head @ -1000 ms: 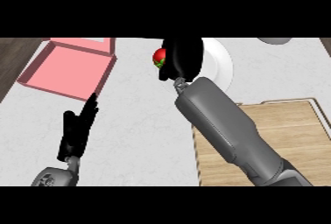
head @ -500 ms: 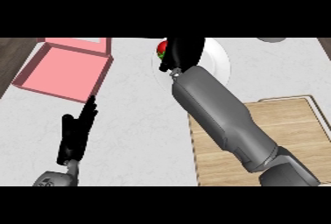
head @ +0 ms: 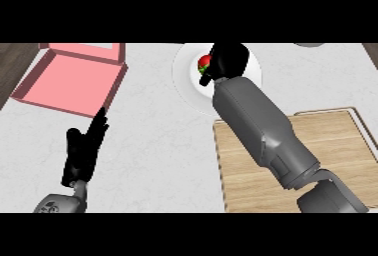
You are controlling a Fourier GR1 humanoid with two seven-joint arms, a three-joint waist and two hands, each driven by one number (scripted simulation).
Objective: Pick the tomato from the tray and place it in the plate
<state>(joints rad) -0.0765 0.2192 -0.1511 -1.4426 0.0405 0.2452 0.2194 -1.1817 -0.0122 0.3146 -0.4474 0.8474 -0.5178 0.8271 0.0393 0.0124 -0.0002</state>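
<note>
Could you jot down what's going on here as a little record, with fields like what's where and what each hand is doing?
tomato: red with a green top, held over the plate
plate: white, round, at the counter's far middle
tray: pink, far left, nothing seen in it
right hand: fingers curled round the tomato, above the plate
left hand: open, fingers straight, resting at lower left, holding nothing
wooden board: lower right, partly under the right forearm
task stage: tomato at the plate, not yet released
</note>
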